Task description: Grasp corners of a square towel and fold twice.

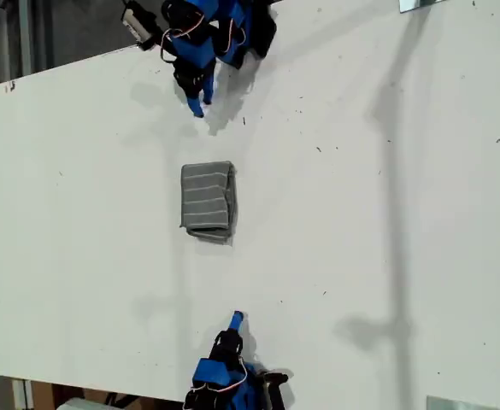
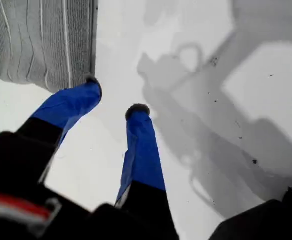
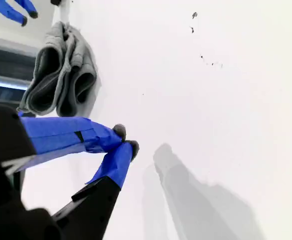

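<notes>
The towel (image 1: 207, 201) lies folded into a small grey striped rectangle in the middle of the white table (image 1: 386, 213). My first gripper (image 1: 200, 104) hovers at the top of the exterior view, apart from the towel. It is open and empty (image 2: 116, 97), with one fingertip (image 2: 92, 86) just short of the towel's (image 2: 41, 40) smooth folded edge. My second gripper (image 1: 236, 319) is at the bottom of the exterior view, shut on nothing (image 3: 127, 139). It faces the towel's (image 3: 61, 75) looped, layered ends. The corners are tucked into the folds and cannot be picked out.
Both arm bases sit at the table's top and bottom edges in the exterior view. Metal plates show at that view's top right (image 1: 420, 4) and bottom right (image 1: 459, 403). Small dark specks dot the white surface.
</notes>
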Controlling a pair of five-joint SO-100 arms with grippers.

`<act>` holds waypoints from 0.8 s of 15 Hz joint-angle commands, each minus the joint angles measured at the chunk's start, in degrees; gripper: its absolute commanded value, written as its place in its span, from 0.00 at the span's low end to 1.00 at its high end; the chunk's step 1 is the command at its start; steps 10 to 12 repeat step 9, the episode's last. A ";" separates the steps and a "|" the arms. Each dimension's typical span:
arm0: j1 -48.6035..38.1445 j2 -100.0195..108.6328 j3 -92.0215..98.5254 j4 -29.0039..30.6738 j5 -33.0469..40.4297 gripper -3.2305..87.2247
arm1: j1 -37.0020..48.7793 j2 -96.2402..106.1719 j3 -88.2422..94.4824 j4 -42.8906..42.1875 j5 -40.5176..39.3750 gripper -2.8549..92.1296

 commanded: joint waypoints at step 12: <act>0.70 0.35 0.09 0.35 0.53 0.04 | 1.41 0.09 -3.34 0.62 -1.05 0.20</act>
